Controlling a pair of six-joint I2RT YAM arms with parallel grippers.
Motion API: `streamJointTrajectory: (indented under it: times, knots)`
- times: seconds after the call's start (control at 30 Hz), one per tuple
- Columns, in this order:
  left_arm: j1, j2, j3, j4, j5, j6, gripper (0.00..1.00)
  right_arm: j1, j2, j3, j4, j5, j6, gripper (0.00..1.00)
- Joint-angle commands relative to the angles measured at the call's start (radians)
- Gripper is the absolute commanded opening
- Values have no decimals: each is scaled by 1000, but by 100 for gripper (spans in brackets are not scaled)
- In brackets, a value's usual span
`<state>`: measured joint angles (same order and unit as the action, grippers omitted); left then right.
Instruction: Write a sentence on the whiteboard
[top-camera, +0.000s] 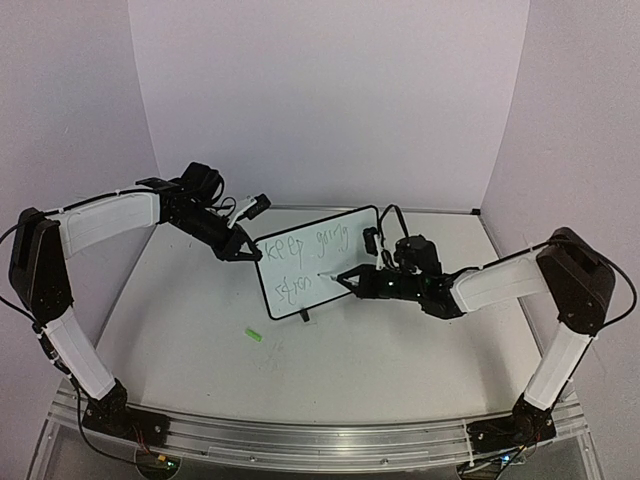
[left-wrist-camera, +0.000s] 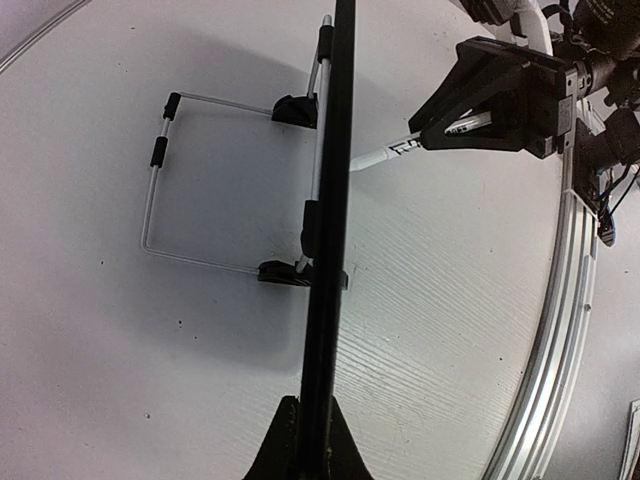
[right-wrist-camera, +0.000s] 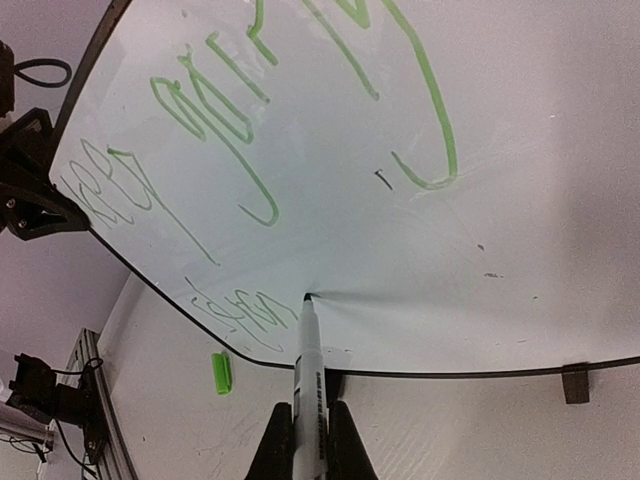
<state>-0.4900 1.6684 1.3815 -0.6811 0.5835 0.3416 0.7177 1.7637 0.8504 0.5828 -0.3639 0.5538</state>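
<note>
The whiteboard (top-camera: 312, 264) stands tilted near the middle of the bench (top-camera: 400, 350), towards the back and between the two arms. It rests on small black feet (right-wrist-camera: 573, 383) at its lower edge. From the left wrist view it shows edge-on as a thin black line, with a wire stand (left-wrist-camera: 158, 172) folded out behind it. The sentence (top-camera: 287, 248) runs across it in thin green handwriting in two lines. The upper one reads about "keep going"; the lower one is only a few letters, low on the board's left side. The tip of a white marker pen (right-wrist-camera: 309, 350) touches the board just to the right of those lower letters. The right tool (top-camera: 352, 280) is closed narrowly around the pen's barrel and reaches in from the right. The left tool (top-camera: 243, 250) is clamped on the board's upper left edge, one finger on each side of the black frame. A small green cap (top-camera: 254, 335) lies alone on the bench in front of the board's left corner, well apart from both tools.
</note>
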Motion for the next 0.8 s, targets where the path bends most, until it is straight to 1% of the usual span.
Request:
streamJointTrajectory:
  times: [0.0, 0.27, 0.47, 0.77]
  knots:
    - [-2, 27, 8, -26, -76, 24, 0, -5, 26, 51, 38, -21, -8, 0]
    - [-3, 24, 8, -26, -77, 24, 0, -5, 53, 16, 39, -21, 9, 0]
    - [-2, 26, 8, -26, -76, 25, 0, -5, 28, -14, 37, 15, 10, 0]
    - [-2, 24, 8, -27, -76, 24, 0, -8, -10, 8, 37, 34, -1, 0]
